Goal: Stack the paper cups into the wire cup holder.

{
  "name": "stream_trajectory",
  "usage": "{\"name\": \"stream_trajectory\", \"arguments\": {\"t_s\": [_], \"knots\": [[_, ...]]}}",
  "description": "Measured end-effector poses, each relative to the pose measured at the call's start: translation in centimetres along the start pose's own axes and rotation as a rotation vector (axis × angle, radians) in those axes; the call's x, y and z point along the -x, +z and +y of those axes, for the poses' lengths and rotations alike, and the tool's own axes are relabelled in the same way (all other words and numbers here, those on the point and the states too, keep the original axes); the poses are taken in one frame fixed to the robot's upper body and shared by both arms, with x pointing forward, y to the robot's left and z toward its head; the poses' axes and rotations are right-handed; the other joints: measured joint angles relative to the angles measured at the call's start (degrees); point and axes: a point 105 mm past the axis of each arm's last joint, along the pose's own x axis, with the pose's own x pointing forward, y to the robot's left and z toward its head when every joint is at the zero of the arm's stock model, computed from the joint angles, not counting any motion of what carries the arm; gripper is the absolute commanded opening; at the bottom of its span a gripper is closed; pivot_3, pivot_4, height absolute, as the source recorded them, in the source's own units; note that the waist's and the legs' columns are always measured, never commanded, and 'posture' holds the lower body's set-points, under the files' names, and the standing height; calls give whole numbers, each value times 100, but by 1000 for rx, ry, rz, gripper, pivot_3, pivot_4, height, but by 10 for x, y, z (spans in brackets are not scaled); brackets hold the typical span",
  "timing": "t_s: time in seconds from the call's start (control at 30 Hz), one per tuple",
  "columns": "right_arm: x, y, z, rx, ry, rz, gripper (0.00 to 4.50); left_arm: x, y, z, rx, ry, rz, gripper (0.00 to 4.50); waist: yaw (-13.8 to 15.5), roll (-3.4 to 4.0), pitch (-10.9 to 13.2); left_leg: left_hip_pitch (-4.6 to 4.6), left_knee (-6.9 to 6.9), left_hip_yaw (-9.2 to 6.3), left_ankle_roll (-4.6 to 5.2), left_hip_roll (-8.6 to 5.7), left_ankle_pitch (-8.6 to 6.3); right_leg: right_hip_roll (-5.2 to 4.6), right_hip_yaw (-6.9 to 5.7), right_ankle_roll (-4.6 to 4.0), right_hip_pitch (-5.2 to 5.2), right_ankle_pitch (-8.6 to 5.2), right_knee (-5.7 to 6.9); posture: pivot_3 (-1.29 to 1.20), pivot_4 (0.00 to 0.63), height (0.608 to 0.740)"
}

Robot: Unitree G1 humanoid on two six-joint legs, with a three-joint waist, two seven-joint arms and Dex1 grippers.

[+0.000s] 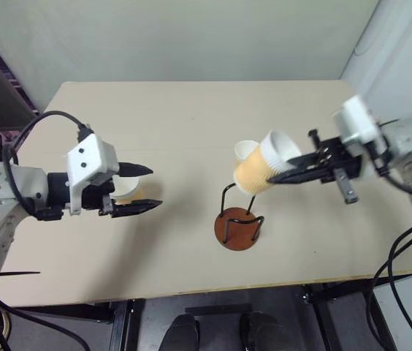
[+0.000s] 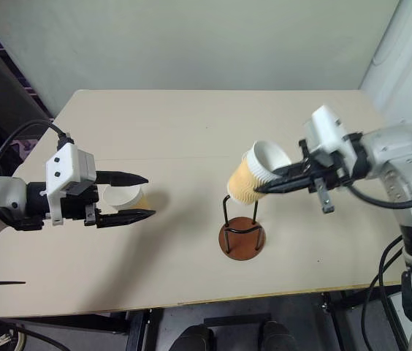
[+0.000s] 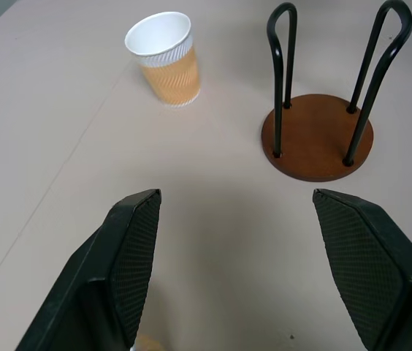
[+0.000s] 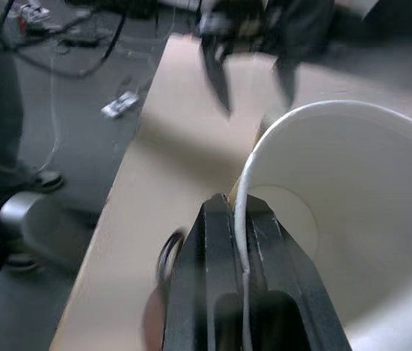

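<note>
The right gripper (image 2: 264, 189) pinches a paper cup (image 2: 253, 174) by its rim, tilted above the wire holder (image 2: 242, 232). Level it, then lower it between the loops. The left gripper (image 1: 146, 189) hangs open.

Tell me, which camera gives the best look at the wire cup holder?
The left wrist view: the wire cup holder stands unobstructed there, with empty loops and disc base. Both eye views show it smaller, partly behind the held cup; the right wrist view catches a blurred edge.
</note>
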Motion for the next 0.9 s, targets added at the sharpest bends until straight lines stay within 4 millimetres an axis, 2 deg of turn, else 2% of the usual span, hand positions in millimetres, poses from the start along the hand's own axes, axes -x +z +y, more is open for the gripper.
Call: {"name": "stream_trajectory", "arguments": {"t_s": [0.03,0.17,0.43,0.5,0.57,0.6,0.67,0.73,0.8,0.87,0.9], "knots": [[-2,-3,1,-5,6,9,25,0,0,0,0,5,0,3572,0,0,0,0,-2,0,-2,1,-1,0,-1,1,-4,-1,5,0,150,740],[-8,-10,6,1,28,48,949,-1,2,-2,-9,2,-3,3572,-4,0,0,1,-5,0,-7,10,-3,4,-2,0,-6,-1,9,0,150,740],[-15,-28,1,14,0,144,3903,-3,2,-3,0,15,5,3572,-10,0,0,1,-4,-1,-6,10,-7,1,-2,0,-6,0,14,0,150,740],[-12,-27,-3,8,-5,132,4466,-3,1,-3,1,19,6,3572,-12,0,0,1,-4,0,-7,10,-8,1,-2,0,-7,0,14,0,150,740],[-7,-20,-11,19,-26,101,4466,-3,1,-2,4,27,9,3572,-13,0,0,1,-4,0,-7,10,-8,2,-2,-1,-9,0,15,0,150,740],[-4,-14,-22,34,-52,70,4466,-2,0,-2,7,31,11,3572,-17,0,0,3,-3,0,-7,10,-8,2,-2,-2,-9,0,17,0,150,740],[2,-5,-58,73,-167,47,4466,-2,2,-3,0,34,9,3572,-53,0,0,4,-5,1,-8,10,-8,2,3,-17,-21,11,19,0,150,740],[9,-9,-93,88,-303,84,4466,-3,4,-3,-13,50,6,3572,-68,0,0,4,-8,-3,-8,16,-7,2,2,-23,-26,18,22,0,150,740],[5,-31,-115,70,-363,156,4466,-6,5,3,-19,95,0,3572,-67,0,-1,8,-15,-10,-8,21,-7,2,-1,-26,-30,19,28,0,150,740],[-10,-59,-121,41,-342,227,4466,-11,6,7,-15,132,-13,3572,-49,1,0,4,-27,-11,-9,21,-6,1,-3,-24,-38,23,31,0,150,740],[-18,-75,-120,23,-318,263,4466,-14,6,7,-6,143,-24,3572,-37,2,1,-5,-30,-11,-10,21,-6,0,-4,3,-48,39,33,0,150,740]]}}
